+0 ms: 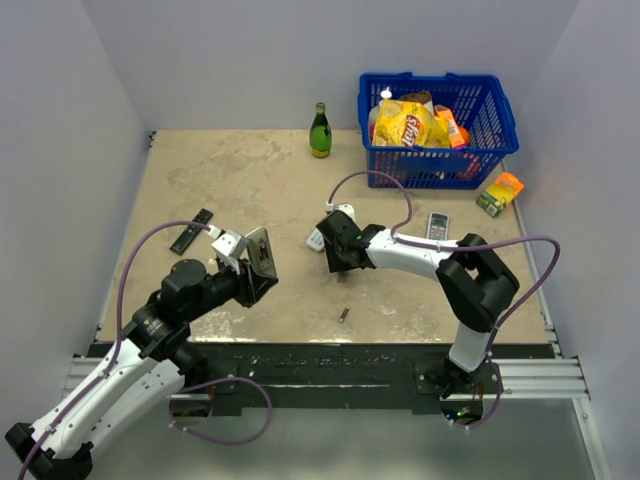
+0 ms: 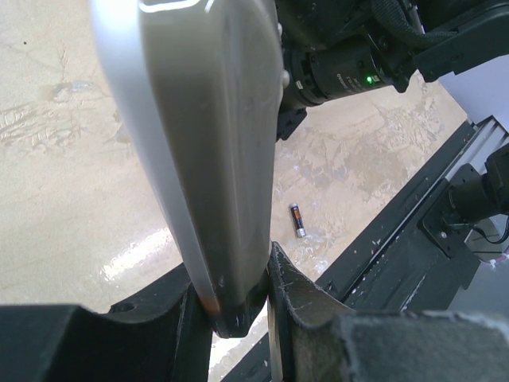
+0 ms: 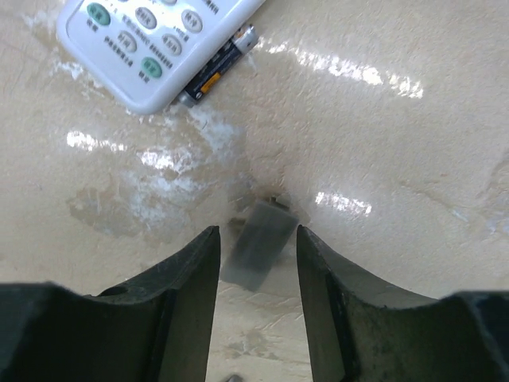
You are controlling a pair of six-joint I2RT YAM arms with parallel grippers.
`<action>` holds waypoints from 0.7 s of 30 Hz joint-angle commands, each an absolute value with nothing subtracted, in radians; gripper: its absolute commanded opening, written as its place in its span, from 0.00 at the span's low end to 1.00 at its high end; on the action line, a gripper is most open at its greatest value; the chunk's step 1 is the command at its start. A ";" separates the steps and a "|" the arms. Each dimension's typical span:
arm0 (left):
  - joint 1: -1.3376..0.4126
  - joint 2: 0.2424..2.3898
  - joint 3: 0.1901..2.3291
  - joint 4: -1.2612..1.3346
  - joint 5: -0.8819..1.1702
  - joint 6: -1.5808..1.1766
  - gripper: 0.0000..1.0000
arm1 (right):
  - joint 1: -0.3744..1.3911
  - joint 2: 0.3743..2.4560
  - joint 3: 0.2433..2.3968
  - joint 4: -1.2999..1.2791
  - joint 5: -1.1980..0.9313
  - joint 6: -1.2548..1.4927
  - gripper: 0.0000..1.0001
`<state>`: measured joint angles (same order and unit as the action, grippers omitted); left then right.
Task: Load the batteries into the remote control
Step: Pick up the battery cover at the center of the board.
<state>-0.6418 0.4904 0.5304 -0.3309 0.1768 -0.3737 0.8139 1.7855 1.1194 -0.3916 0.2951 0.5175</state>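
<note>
My left gripper [image 2: 231, 270] is shut on the lower end of the remote control [image 2: 211, 143], which it holds upright above the table with its plain grey narrow side to the wrist camera. From above, the remote control [image 1: 262, 250] is over the table's left half. One battery [image 2: 297, 220] lies loose on the table near the front edge [image 1: 343, 315]. A second battery [image 3: 219, 68] lies against another white remote [image 3: 143, 44]. My right gripper [image 3: 254, 235] is open low over the table, with a small flat grey lid [image 3: 258, 247], blurred, between its fingers and touching neither.
A long flat black strip [image 1: 191, 231] lies at the left. Another white remote [image 1: 437, 225] lies right of centre. At the back stand a green bottle [image 1: 320, 131] and a blue basket [image 1: 500, 140] of snacks, with a small carton [image 1: 500, 193] beside it.
</note>
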 commanded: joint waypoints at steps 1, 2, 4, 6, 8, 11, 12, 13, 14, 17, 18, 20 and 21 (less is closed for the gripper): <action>-0.638 0.477 0.546 -0.291 0.195 -0.365 0.00 | 0.804 1.795 1.173 -0.397 0.370 0.591 0.45; -0.637 0.476 0.548 -0.291 0.196 -0.365 0.00 | 0.802 1.804 1.172 -0.396 0.374 0.594 0.44; -0.638 0.476 0.548 -0.291 0.198 -0.365 0.00 | 0.799 1.813 1.172 -0.394 0.376 0.598 0.43; -0.637 0.476 0.546 -0.290 0.199 -0.365 0.00 | 0.799 1.830 1.172 -0.399 0.377 0.597 0.42; -0.637 0.476 0.546 -0.290 0.202 -0.365 0.00 | 0.796 1.839 1.172 -0.400 0.380 0.597 0.41; -0.638 0.479 0.546 -0.288 0.204 -0.365 0.00 | 0.793 1.850 1.167 -0.393 0.371 0.598 0.39; -0.637 0.479 0.548 -0.288 0.204 -0.365 0.00 | 0.793 1.855 1.167 -0.391 0.368 0.598 0.37; -0.637 0.479 0.548 -0.287 0.206 -0.365 0.00 | 0.793 1.858 1.167 -0.388 0.368 0.597 0.36; -0.637 0.480 0.546 -0.287 0.206 -0.367 0.00 | 0.793 1.861 1.169 -0.385 0.365 0.597 0.35; -0.637 0.483 0.546 -0.287 0.207 -0.365 0.00 | 0.793 1.870 1.175 -0.382 0.359 0.591 0.26; -0.637 0.483 0.546 -0.285 0.207 -0.365 0.00 | 0.790 1.864 1.174 -0.376 0.354 0.586 0.22; -0.637 0.486 0.543 -0.279 0.213 -0.373 0.00 | 0.792 1.856 1.169 -0.368 0.350 0.583 0.12; -0.638 0.485 0.540 -0.275 0.221 -0.379 0.00 | 0.792 1.849 1.170 -0.367 0.350 0.577 0.10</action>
<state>-0.6418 0.4854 0.5304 -0.3309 0.1902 -0.3737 0.7971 1.8465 1.1465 -0.3801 0.3473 0.5762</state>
